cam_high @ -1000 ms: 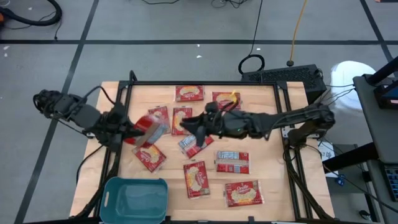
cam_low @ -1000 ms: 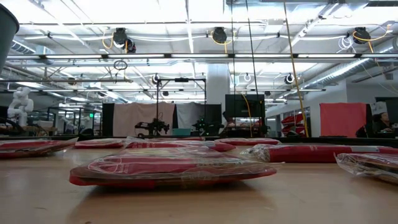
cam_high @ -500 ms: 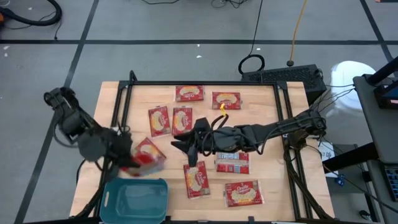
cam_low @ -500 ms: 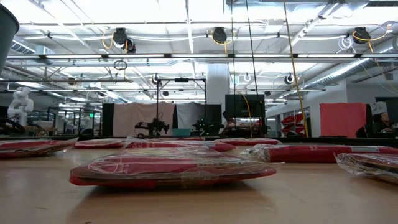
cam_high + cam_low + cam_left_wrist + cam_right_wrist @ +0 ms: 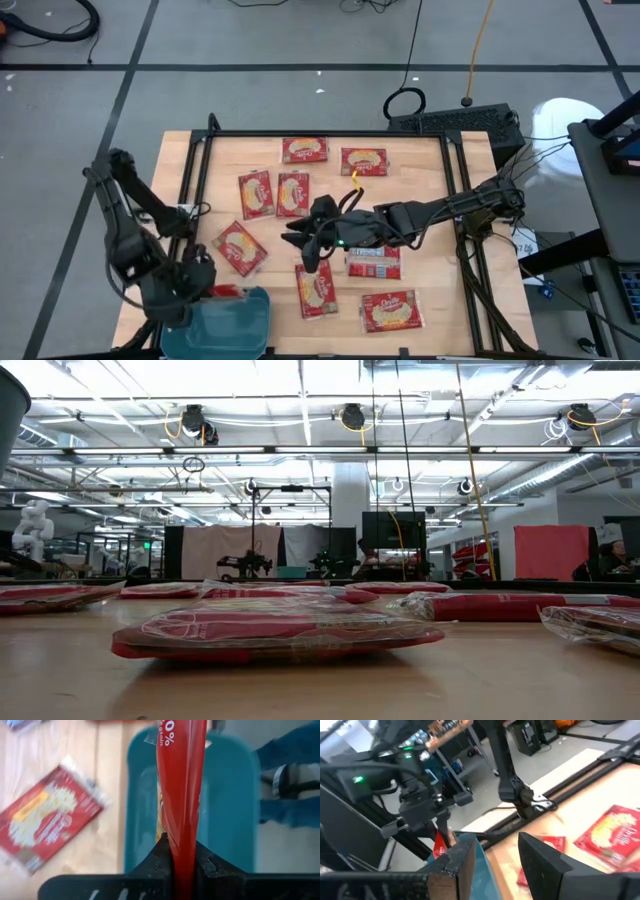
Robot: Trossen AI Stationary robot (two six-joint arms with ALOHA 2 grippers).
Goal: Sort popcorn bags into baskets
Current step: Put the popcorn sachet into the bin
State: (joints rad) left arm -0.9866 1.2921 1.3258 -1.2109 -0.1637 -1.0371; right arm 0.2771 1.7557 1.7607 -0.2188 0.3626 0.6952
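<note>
My left gripper (image 5: pixel 205 290) is shut on a red popcorn bag (image 5: pixel 182 780) over the teal basket (image 5: pixel 232 325), which stands at the table's near left corner. The same bag (image 5: pixel 440 842) and basket (image 5: pixel 480 855) show in the right wrist view. My right gripper (image 5: pixel 298 245) hovers over the table's middle and points about level toward the basket. It is open (image 5: pixel 497 850), and the table shows between its fingers. Several more red bags lie flat on the wood, the nearest to the left arm being one (image 5: pixel 240 248) beside the basket. My left gripper pinches one end of the red bag (image 5: pixel 182 857) between its two fingers. The fingers slant steeply down from above. The bag hangs edge-on below them, clear of the table, with its free end (image 5: pixel 180 735) over the basket's inside.
Bags lie at the far side (image 5: pixel 305 150), in the middle (image 5: pixel 292 193) and at the near right (image 5: pixel 392 310); one has its blue-white side up (image 5: pixel 372 262). A black frame rail (image 5: pixel 190 190) runs along the table's edges. In the low view a bag (image 5: pixel 265 630) lies close in front.
My left gripper has carried the red bag from the table's left middle toward the near edge and downward to the basket, tipping steeply down. The bag now hangs edge-on over the basket. My right gripper has drifted slightly toward the near edge; the blue-white bag that lay by it no longer shows.
</note>
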